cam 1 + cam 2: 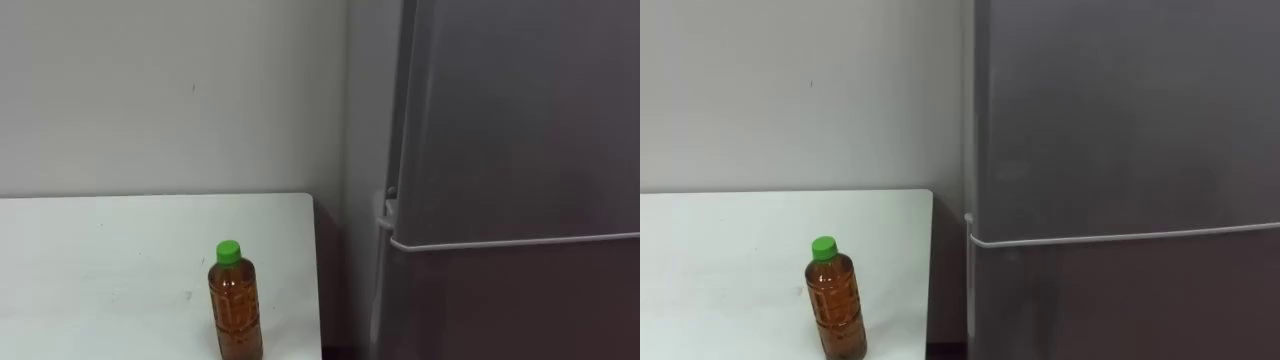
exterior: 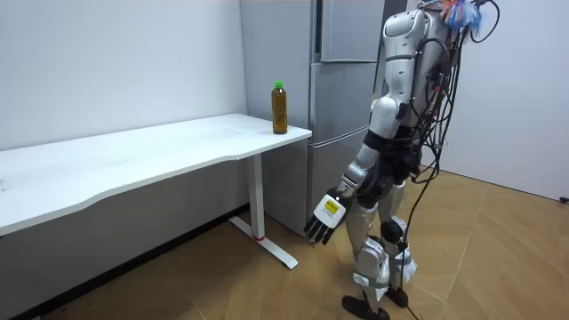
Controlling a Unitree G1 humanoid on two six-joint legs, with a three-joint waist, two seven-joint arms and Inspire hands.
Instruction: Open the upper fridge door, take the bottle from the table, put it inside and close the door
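While the robot stands upright on the wooden floor [image 2: 498,258] in front of the fridge [image 1: 520,130], its left hand [image 2: 327,213] hangs low beside its thigh in the room view, back of the hand towards the camera, fingers loose and relaxed and holding nothing. It faces the gap where the white table [image 1: 120,260] ends and the fridge begins. The bottle [image 1: 235,305] stands upright on the table, close to the right edge, the end that lies beside the fridge, and nearer the front edge than the edge against the wall [image 1: 170,90]. It is a clear bottle full of brown liquid with a green cap [image 1: 229,251], and its foot is cut off by the lower border of both eye views. Nothing touches it, and it stands well apart from the left hand, which is far below the tabletop. A narrow dark gap separates the table's right edge from the grey side of the fridge. All three fridge doors are shut: the upper door [image 1: 530,110] takes up most of the right half of the eye views, and a pale horizontal seam [image 1: 510,242] divides it from the door below [image 1: 520,305]. In the room view the bottle is near the table's far corner, just beside the fridge, and the robot's body is nearer the fridge than the table.
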